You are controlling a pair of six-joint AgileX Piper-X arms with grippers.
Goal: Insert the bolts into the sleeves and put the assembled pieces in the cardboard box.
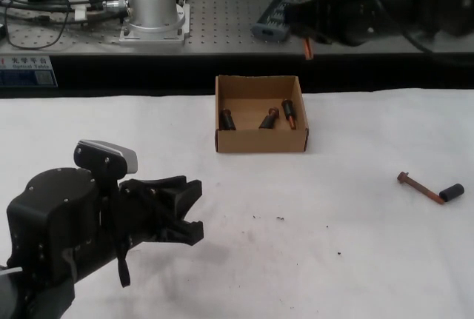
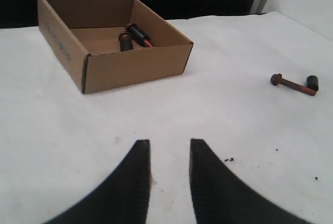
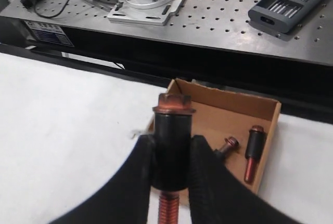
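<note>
At the near left we see the left gripper [image 1: 194, 212] low over the white cloth [image 1: 311, 260], its fingers parted with nothing between them. Farther back, toward the middle, the cardboard box [image 1: 261, 141] stands on the cloth, and three sleeved bolts [image 1: 268, 119] lie inside it. Behind the box's right side, the right gripper [image 3: 171, 148] clamps an assembled piece [image 3: 171, 130], bolt head uppermost. At the far right a loose bolt [image 1: 418, 186] lies on the cloth, its tip just beside a loose sleeve [image 1: 452, 192].
</note>
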